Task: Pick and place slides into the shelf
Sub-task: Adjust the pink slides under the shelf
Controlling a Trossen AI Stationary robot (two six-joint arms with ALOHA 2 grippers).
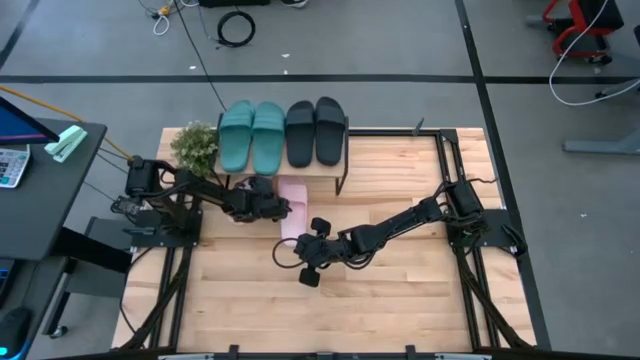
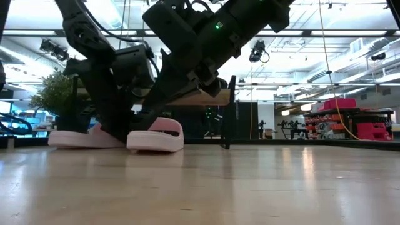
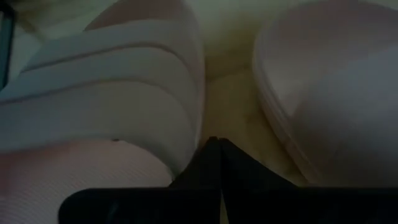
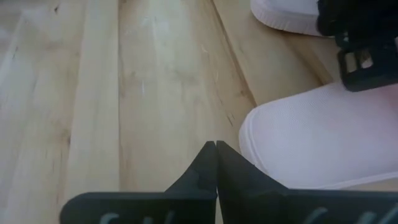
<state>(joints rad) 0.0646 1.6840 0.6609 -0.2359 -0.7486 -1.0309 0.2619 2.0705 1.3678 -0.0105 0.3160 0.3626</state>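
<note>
Two teal slides point(image 1: 252, 135) and two black slides point(image 1: 316, 130) lie side by side on the shelf's top board point(image 1: 375, 135). Two light pink slides rest soles down on the table by the shelf: one point(image 1: 293, 207) point(image 2: 156, 134) point(image 4: 311, 134), the other point(image 2: 81, 137) point(image 3: 106, 81) mostly under my left arm in the high view. My left gripper point(image 1: 268, 200) point(image 3: 214, 146) is shut, low between the two pink slides, beside the ribbed strap point(image 3: 124, 68). My right gripper point(image 1: 318, 230) point(image 4: 215, 149) is shut, over bare table just short of the nearer pink slide's end. My left gripper's shut fingertips point(image 3: 208, 155) stand close against the edge of the ribbed strap point(image 3: 186, 124) of one pink slide, which lies flat on the table. Whether they touch it, I cannot tell.
A potted plant point(image 1: 195, 147) stands at the shelf's left end. The shelf's black legs point(image 2: 226, 119) stand just behind the pink slides. Bare wooden table point(image 1: 400, 290) stretches toward the near edge. A side desk point(image 1: 40, 180) stands left of the table.
</note>
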